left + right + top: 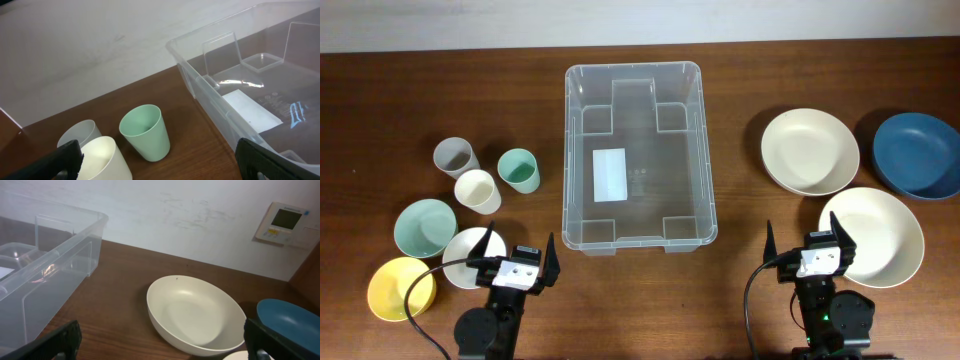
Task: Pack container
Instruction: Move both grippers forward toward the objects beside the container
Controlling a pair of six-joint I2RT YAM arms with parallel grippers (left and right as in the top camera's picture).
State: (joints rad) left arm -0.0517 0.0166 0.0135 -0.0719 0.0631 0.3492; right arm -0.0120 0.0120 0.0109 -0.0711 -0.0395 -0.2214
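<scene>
Clear plastic container (660, 160), rounded rim, white label (611, 174) on base; left fingers (265, 160) and right fingers (280, 342) released.

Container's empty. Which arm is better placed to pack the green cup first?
Left. The green cup stands left of the container, on the left hand's side and in its wrist view. The right hand sits across the container, beside the cream bowls. Both hands are open and empty.

Clear container (655, 150) ahead, between left gripper (518, 242) and right gripper (808, 232), both with jaws spread; three cups (477, 190) and three small bowls (424, 226) outside the left jaws, three larger bowls (810, 150) beyond the right jaws
</scene>
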